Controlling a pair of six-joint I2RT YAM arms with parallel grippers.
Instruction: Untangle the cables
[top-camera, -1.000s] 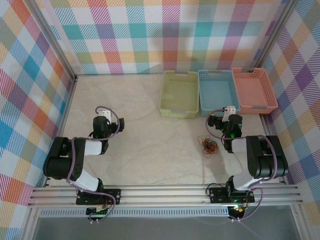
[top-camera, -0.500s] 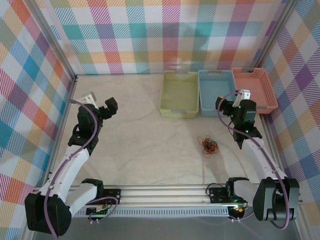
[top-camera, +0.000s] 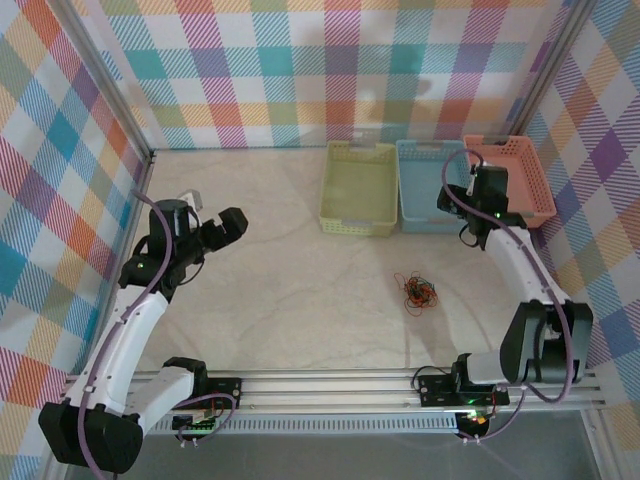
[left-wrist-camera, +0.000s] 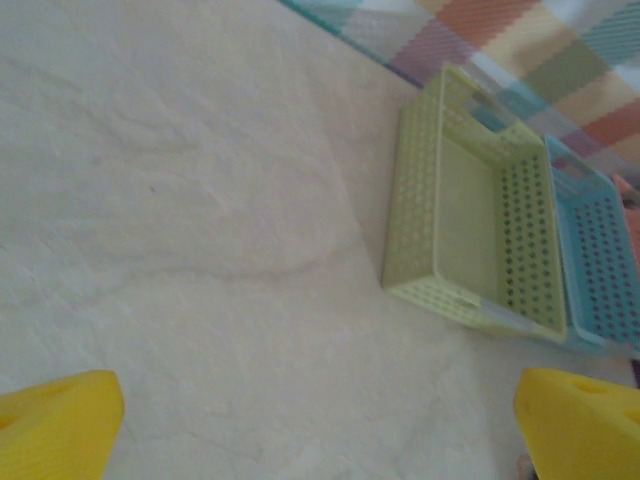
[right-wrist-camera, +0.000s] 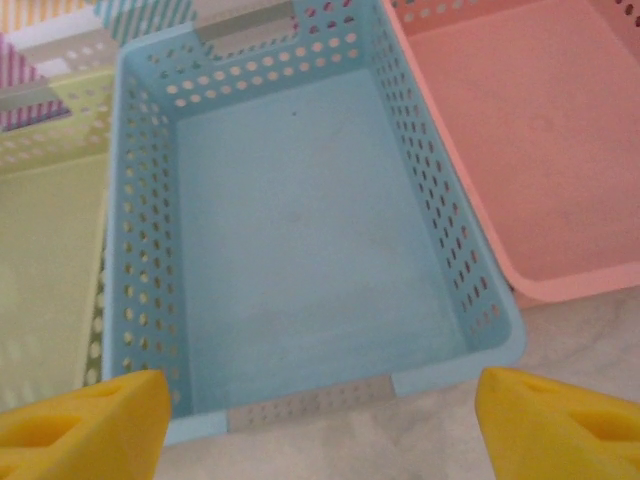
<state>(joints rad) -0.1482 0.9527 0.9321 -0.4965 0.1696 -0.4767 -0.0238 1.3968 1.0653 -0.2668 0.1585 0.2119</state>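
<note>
The cables (top-camera: 419, 292) lie as a small tangle of red-orange, dark green and black wire on the table, right of centre. Neither gripper touches them. My left gripper (top-camera: 235, 222) hovers far to their left, pointing right. In the left wrist view it (left-wrist-camera: 320, 430) is open, its yellow fingertips (left-wrist-camera: 55, 425) wide apart over bare table. My right gripper (top-camera: 462, 215) hangs behind the cables, at the near rim of the blue basket (top-camera: 432, 226). In the right wrist view it (right-wrist-camera: 320, 425) is open, with nothing between its fingertips (right-wrist-camera: 560, 420).
Three baskets stand in a row at the back right: green (top-camera: 357, 228), blue, and pink (top-camera: 515, 215). The right wrist view looks into the blue basket (right-wrist-camera: 300, 400), with the pink one (right-wrist-camera: 500, 150) beside it. The left wrist view has the green basket (left-wrist-camera: 430, 200) ahead. Plaid walls enclose the table.
Both arms have unfolded and risen. The left gripper turned roughly in place; the right gripper moved back to the blue basket and its jaws narrowed slightly. The cables have not moved.
</note>
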